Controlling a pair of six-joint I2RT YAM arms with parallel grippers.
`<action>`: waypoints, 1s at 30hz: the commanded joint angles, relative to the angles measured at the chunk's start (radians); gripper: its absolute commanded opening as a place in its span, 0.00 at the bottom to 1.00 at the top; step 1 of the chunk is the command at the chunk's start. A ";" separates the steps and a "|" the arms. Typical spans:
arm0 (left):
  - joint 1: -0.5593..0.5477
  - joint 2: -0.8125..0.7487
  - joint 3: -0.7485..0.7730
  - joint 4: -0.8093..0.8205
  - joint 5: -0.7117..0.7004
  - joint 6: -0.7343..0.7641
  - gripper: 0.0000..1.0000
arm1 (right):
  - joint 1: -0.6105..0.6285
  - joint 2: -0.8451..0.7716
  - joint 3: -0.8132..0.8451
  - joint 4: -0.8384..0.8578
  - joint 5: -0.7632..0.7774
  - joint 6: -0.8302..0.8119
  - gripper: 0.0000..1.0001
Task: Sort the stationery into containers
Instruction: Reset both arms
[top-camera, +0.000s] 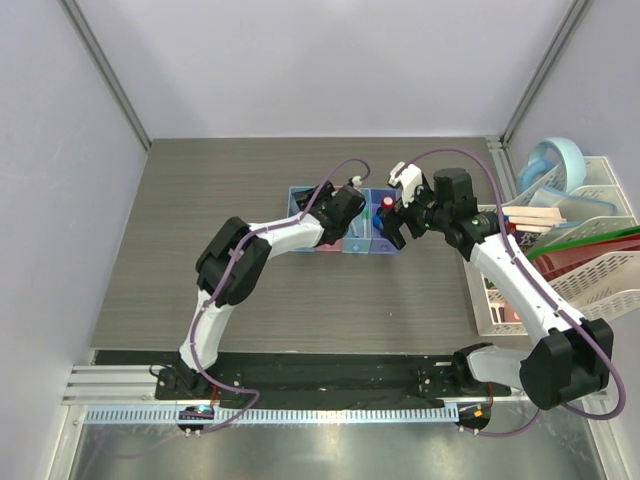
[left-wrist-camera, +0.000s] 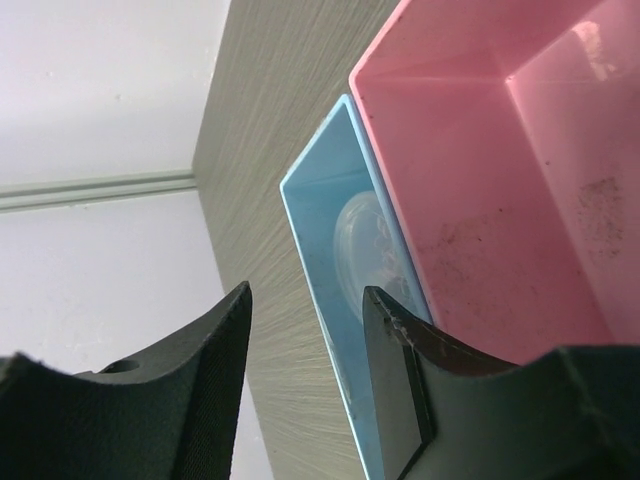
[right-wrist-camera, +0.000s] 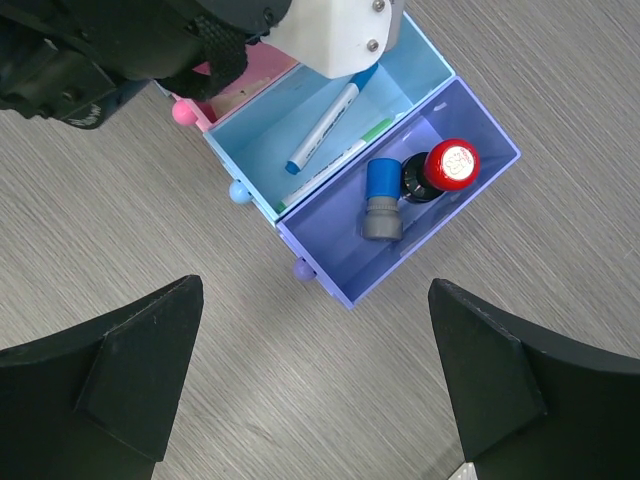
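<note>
White rack (top-camera: 610, 282) at table (top-camera: 200, 250) right edge, holding folders (top-camera: 585, 262), blue ring (top-camera: 565, 152).

A clear roll (left-wrist-camera: 365, 240) lies in the light blue bin (left-wrist-camera: 318, 225) touching the pink bin (left-wrist-camera: 470, 200); the pincer (left-wrist-camera: 305, 300) hangs parted beside them.

The table (right-wrist-camera: 580, 220) has a matt grey wood grain. The pink bin (left-wrist-camera: 480, 200), upper right in the left wrist view, is smooth, slightly glossy plastic flecked with dark smudges. The red cap (right-wrist-camera: 452, 165) gleams. The fingers (left-wrist-camera: 150, 400) along that view's bottom edge are matt black and finely textured.
</note>
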 joint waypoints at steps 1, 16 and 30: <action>-0.019 -0.079 0.025 -0.120 0.122 -0.111 0.51 | -0.006 -0.024 0.037 0.032 -0.007 0.016 1.00; 0.246 -0.712 -0.154 -0.273 0.634 -0.369 1.00 | -0.107 -0.067 0.067 0.020 0.088 0.154 1.00; 0.613 -1.264 -0.699 -0.098 0.981 -0.441 1.00 | -0.190 -0.386 -0.120 0.143 0.286 0.248 1.00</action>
